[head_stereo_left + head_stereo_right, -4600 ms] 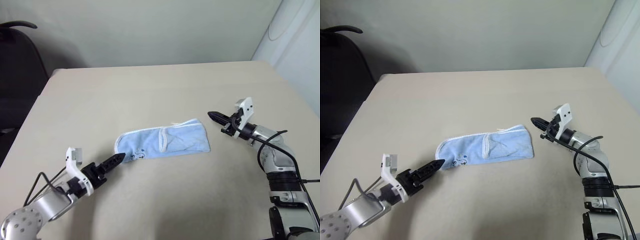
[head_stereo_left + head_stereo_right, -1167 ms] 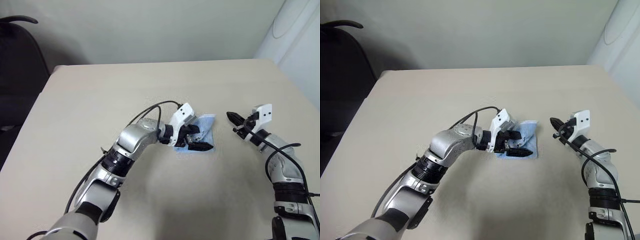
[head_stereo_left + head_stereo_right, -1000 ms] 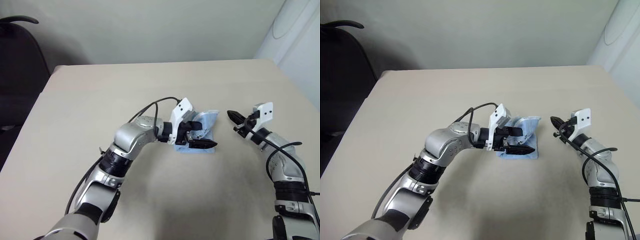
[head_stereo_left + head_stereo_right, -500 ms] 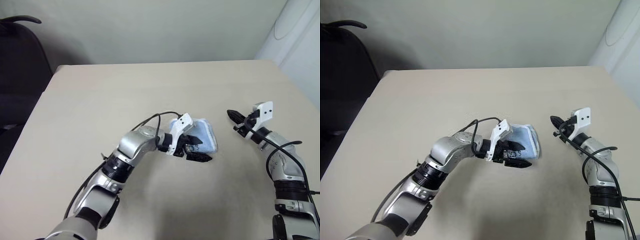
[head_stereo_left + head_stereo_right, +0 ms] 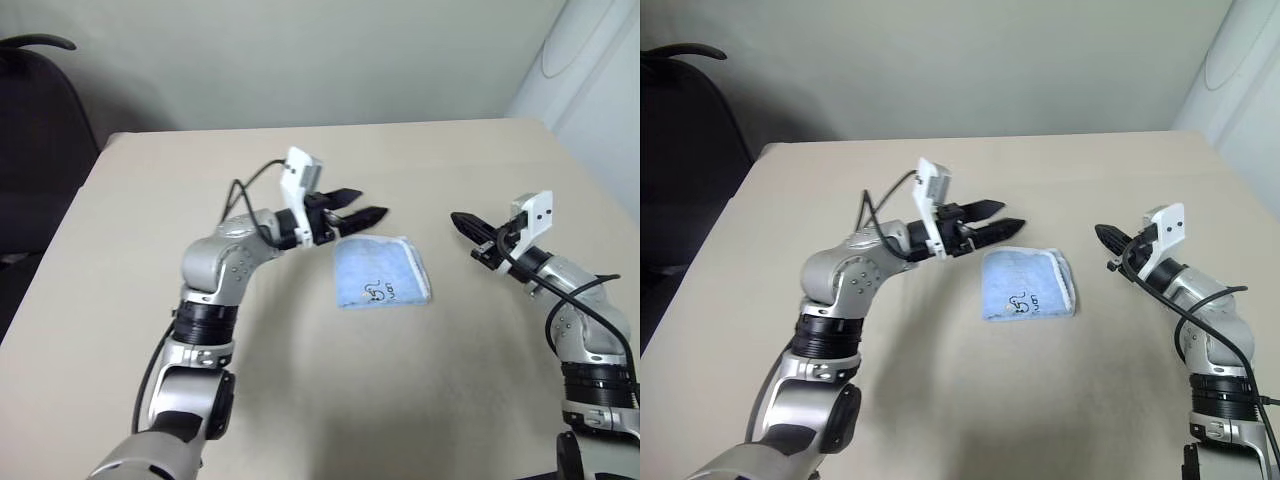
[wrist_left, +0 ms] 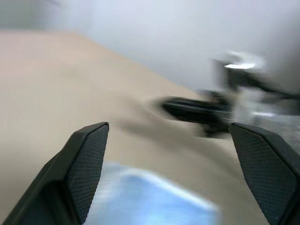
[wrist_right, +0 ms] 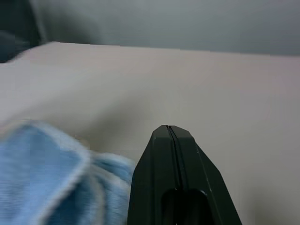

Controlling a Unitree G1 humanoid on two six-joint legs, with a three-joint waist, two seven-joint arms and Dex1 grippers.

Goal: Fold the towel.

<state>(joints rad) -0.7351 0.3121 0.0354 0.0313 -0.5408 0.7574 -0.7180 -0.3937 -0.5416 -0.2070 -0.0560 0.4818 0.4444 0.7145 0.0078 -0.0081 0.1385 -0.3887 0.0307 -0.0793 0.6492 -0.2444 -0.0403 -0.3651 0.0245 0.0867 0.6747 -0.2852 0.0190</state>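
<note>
Blue towel (image 5: 380, 273) lies folded between your arms, just below your spread-open left gripper (image 5: 368, 205); right gripper (image 5: 463, 222) clenched, empty.

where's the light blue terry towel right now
In the head views the small light blue terry towel lies folded on the beige table, near its middle, between the two arms: just below the open left claw and left of the shut right claw, touching neither.
</note>
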